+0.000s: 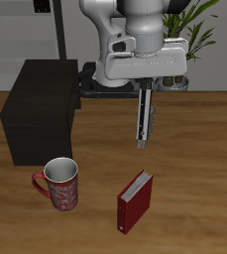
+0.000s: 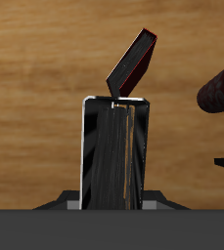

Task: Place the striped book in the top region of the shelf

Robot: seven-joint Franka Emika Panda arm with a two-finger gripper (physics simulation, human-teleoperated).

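Observation:
My gripper (image 1: 145, 91) is shut on the striped book (image 1: 144, 119), a thin book that hangs edge-down above the table, near its middle. In the wrist view the striped book (image 2: 113, 156) stands out from the gripper (image 2: 112, 203), with its dark striped cover showing. The shelf (image 1: 41, 111) is a large very dark box on the table, off to one side of the held book and apart from it. Its flat top is bare.
A dark-red book (image 1: 136, 201) stands upright near the table's front edge, below the held book; it also shows in the wrist view (image 2: 133, 63). A red patterned mug (image 1: 61, 185) stands in front of the shelf, and shows in the wrist view (image 2: 221, 88). A plant (image 1: 189, 40) stands at the back.

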